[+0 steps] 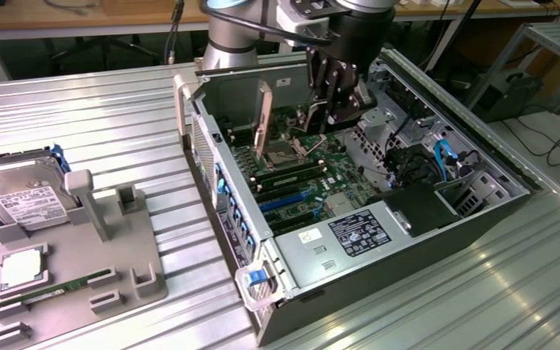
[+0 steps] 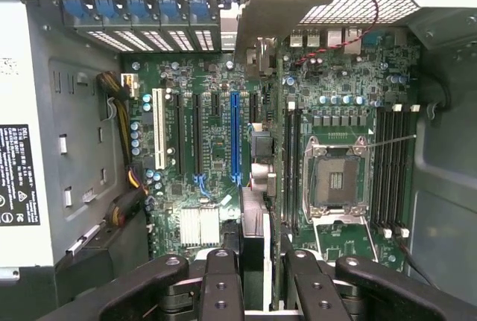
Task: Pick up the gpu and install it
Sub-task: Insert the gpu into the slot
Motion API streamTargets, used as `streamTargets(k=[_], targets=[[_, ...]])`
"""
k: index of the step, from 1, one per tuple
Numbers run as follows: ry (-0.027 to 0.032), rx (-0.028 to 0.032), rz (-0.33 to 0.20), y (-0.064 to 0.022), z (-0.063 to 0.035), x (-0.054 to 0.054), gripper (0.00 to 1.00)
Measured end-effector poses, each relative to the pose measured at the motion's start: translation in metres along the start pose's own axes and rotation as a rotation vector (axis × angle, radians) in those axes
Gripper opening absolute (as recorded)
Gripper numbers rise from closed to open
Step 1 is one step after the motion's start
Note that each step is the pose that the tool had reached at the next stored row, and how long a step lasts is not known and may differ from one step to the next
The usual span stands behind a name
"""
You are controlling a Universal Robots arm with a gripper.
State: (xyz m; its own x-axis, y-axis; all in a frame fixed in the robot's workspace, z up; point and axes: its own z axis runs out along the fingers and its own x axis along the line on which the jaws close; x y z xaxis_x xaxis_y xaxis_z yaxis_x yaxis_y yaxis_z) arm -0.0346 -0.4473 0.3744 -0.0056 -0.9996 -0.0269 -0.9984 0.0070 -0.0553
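the arm is reaching down into the open computer case (image 1: pixel 358 219), which is lying on its side on the ribbed metal counter (image 1: pixel 95 117). the gripper (image 1: pixel 337 109) is hanging over the motherboard (image 1: pixel 305 171), near the far end of the case in the exterior view, and its jaws are standing narrow, clamping on the gpu (image 2: pixel 255 250). the card is being held edge-on between the two black fingers (image 2: pixel 220 284), seen in the wrist view as a thin dark slab running away from the camera, with its silver end bracket (image 2: pixel 279 16) tilting out toward the perforated rear wall of the case. the gpu is sitting above the board, just beside the long blue slot (image 2: pixel 235 138) and between it and the empty processor socket (image 2: pixel 335 183); whether its edge is touching any slot cannot be told. on the exterior view's left, a grey holder tray (image 1: pixel 76 270) is sitting on the counter, carrying a silver hard drive (image 1: pixel 22 197) and a slim green memory stick (image 1: pixel 52 290)
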Motion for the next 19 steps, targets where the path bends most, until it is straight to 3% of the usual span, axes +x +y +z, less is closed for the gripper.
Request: streamTargets(k=[19], targets=[[0.0, 0.0, 0.0, 0.0005, 0.0086, 0.0002, 0.28]])
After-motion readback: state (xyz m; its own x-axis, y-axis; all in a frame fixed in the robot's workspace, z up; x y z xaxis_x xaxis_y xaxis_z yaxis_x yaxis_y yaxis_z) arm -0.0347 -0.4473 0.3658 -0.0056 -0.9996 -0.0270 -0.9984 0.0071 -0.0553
